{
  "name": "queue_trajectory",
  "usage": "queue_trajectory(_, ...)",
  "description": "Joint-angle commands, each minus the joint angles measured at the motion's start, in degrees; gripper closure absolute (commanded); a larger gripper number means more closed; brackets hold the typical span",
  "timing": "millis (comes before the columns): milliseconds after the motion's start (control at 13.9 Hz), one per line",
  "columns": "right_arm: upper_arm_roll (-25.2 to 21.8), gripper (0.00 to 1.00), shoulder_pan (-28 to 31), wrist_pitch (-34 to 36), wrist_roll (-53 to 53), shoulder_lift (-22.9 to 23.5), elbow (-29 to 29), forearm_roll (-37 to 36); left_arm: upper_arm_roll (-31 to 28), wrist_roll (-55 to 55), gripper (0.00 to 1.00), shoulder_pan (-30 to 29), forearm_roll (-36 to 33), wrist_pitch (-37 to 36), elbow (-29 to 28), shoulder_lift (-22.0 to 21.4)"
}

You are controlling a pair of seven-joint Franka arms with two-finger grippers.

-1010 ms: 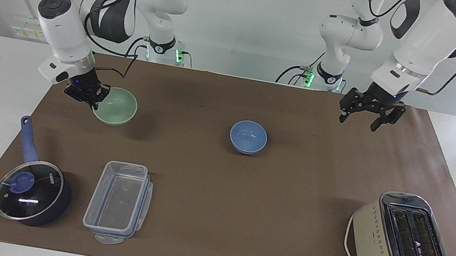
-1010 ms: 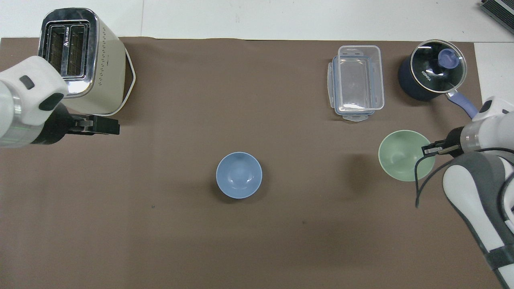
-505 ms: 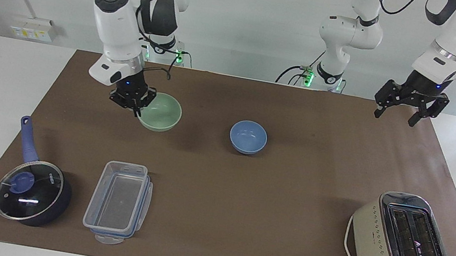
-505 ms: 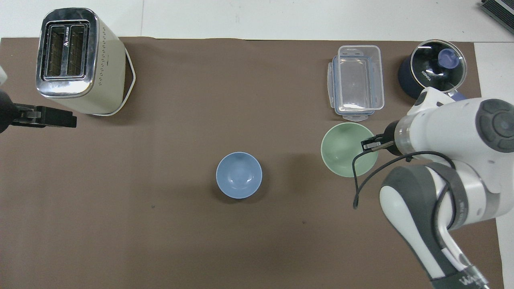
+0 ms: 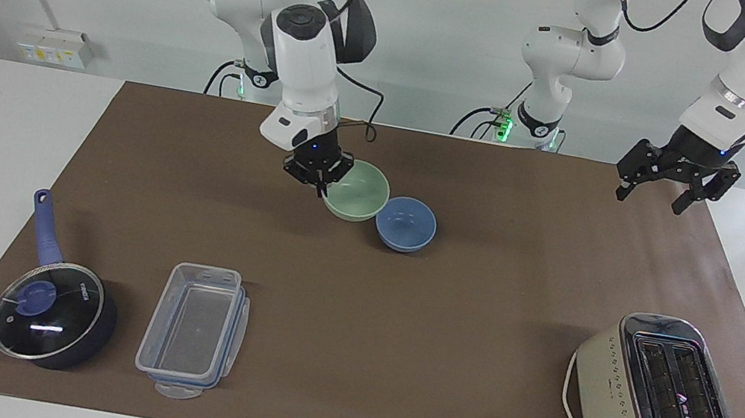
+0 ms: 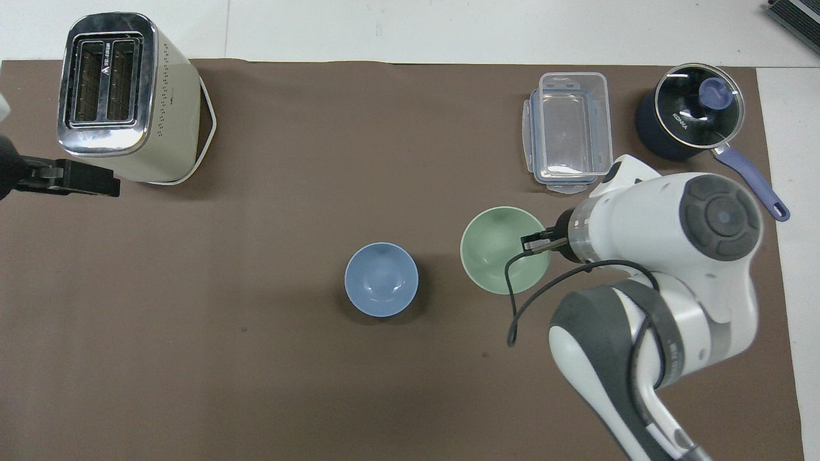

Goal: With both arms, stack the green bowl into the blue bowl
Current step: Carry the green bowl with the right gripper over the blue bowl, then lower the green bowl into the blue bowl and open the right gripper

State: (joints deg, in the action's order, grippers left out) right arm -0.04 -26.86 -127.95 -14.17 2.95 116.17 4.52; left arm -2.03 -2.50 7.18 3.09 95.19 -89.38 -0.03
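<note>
Green bowl, pinched at its rim by the right claw, hung just beside the blue bowl, which lay at the claw's 9 o'clock in the overhead view; left claw waited open over the worktop's edge.

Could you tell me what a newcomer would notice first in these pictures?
The right gripper holds the green bowl by its rim in the air, just beside the blue bowl at mid-table. The left gripper waits, open, above the left arm's end of the mat, with a toaster there too.
</note>
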Motion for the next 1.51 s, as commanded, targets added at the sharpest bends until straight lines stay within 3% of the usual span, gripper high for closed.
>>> queue_trajectory(0,-0.22,1.0,-3.19,-5.19,-3.84,3.54,-0.51,1.02,0.53,-1.63,0.0,-0.76,-0.8,-2.37,-0.09,-0.5)
queue_trajectory(649,-0.31,1.0,-8.03,-13.11,-6.75,8.39,0.37,0.75,0.45,-1.54,0.0,-1.11,-0.8,-4.23,-0.54,-1.12)
queue_trajectory(1442,-0.22,1.0,-8.03,-15.31,-6.22,9.53,1.86,0.31,0.53,-1.28,0.0,-1.64,-0.72,-4.14,-0.27,-1.12)
